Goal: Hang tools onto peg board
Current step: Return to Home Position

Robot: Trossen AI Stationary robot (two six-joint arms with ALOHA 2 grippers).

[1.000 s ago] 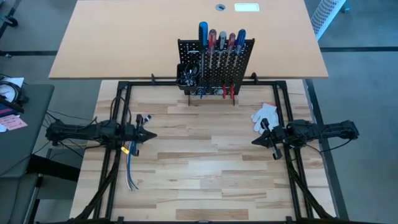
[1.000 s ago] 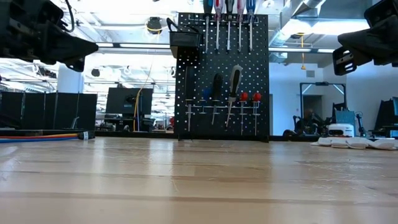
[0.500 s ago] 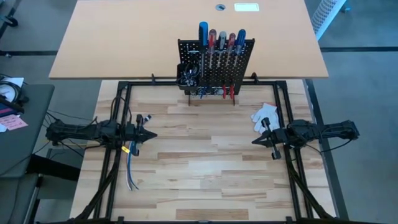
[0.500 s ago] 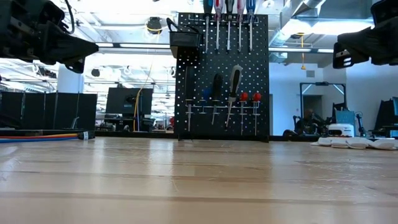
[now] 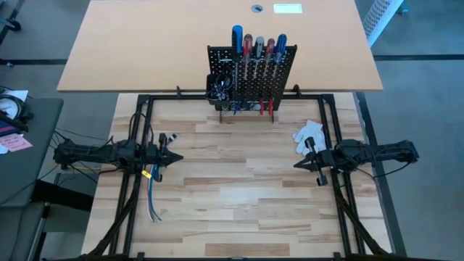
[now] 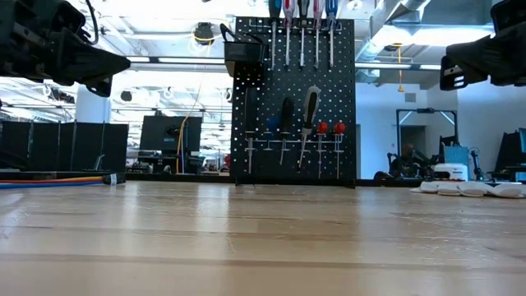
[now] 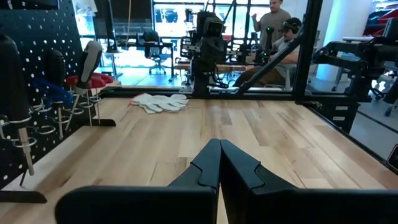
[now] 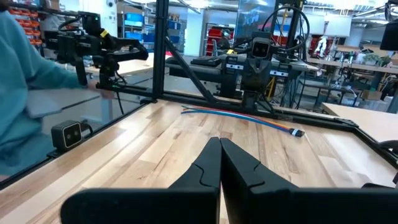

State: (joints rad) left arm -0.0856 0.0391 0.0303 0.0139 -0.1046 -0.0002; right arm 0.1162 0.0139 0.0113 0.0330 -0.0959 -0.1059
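Note:
The black peg board stands upright on its feet at the table's far edge. Screwdrivers with blue, red and grey handles stick down through its top rail. More tools hang in rings on its front, red-handled ones among them. A black bin sits on the board's left side. My left gripper hovers shut and level at the table's left, touching nothing. My right gripper hovers shut and level at the right, facing it. Both wrist views show shut fingertips with nothing between them.
A white glove lies near the right gripper. A bundle of loose cables lies under the left arm along the table's left side. A black frame borders the table. One person stands and one sits beyond the right edge and a sleeve shows beyond the near edge.
My right gripper has rolled a little about its own pointing line while staying in place, still shut. The tools and the board have not moved.

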